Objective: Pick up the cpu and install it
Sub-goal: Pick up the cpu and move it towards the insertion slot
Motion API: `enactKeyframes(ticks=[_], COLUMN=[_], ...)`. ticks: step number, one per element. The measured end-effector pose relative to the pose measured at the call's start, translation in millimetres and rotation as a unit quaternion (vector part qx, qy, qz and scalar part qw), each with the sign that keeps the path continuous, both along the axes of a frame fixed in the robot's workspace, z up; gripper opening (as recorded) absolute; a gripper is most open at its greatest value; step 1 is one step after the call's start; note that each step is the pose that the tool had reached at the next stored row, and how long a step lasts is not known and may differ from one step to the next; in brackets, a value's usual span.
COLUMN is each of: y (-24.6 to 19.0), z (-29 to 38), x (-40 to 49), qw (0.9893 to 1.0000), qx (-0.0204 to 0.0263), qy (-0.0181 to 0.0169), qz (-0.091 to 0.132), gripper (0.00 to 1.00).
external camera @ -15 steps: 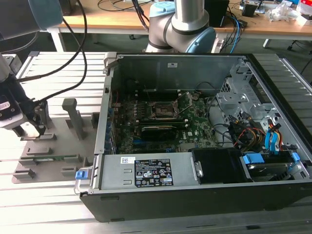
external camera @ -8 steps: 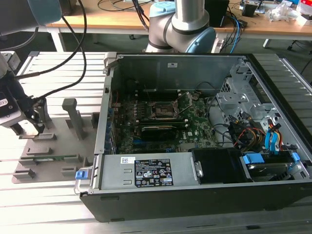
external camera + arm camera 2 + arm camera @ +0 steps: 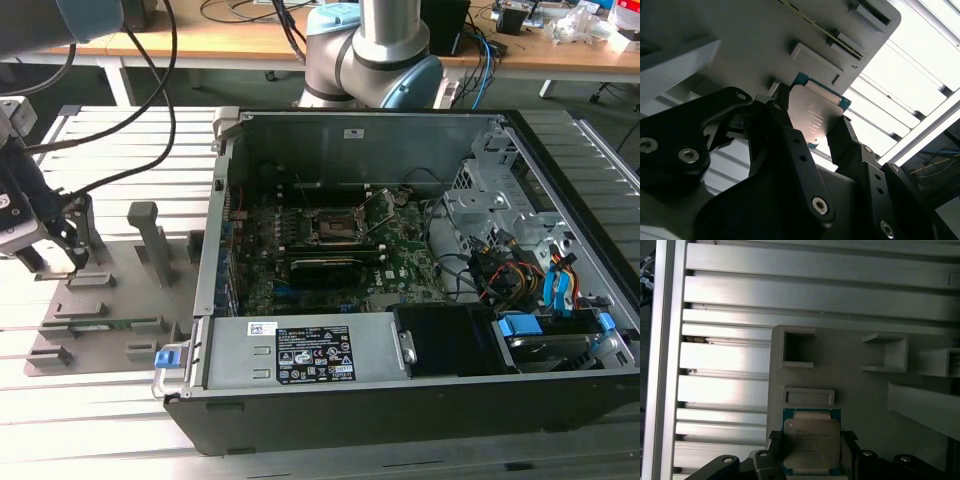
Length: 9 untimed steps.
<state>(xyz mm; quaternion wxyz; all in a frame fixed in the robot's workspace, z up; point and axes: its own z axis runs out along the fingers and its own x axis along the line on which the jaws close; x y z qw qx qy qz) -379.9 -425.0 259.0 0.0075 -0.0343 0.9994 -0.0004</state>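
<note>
On the exterior view's left, gripper (image 3: 55, 262) over the grey tray (image 3: 120, 290), fingers (image 3: 790, 140) squeezing the cpu (image 3: 811, 440) (silver top), open computer case (image 3: 400, 410) nearby

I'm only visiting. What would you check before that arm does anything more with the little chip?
1. Gripper shut on the cpu, touching both edges: ok.
2. Cpu square in the grip, not skewed: ok.
3. Cpu lifted off the tray: ok.
4. Case open, board reachable from above: ok.
5. Socket frame raised and nothing in it: cannot tell.
</note>
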Motion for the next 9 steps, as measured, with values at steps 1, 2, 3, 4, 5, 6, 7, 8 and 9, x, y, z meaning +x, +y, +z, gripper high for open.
enactKeyframes(ticks=[1, 2, 3, 4, 5, 6, 7, 8, 9], y=[0.0, 0.0, 0.0, 0.0, 0.0, 0.0, 0.0, 0.0, 0.0], z=[1.2, 2.4, 3.5, 5.0, 5.8, 6.7, 8.7, 9.6, 10.4], x=[0.0, 0.0, 0.0, 0.0, 0.0, 0.0, 0.0, 0.0, 0.0], qw=[1.0000, 1.0000, 1.0000, 1.0000, 1.0000, 1.0000, 1.0000, 1.0000, 1.0000], qx=[0.0000, 0.0000, 0.0000, 0.0000, 0.0000, 0.0000, 0.0000, 0.0000, -0.0001], qy=[0.0000, 0.0000, 0.0000, 0.0000, 0.0001, 0.0000, 0.0000, 0.0000, 0.0000], qz=[0.000, 0.000, 0.000, 0.000, 0.000, 0.000, 0.000, 0.000, 0.000], gripper=[0.55, 0.55, 0.55, 0.55, 0.55, 0.55, 0.55, 0.55, 0.55])
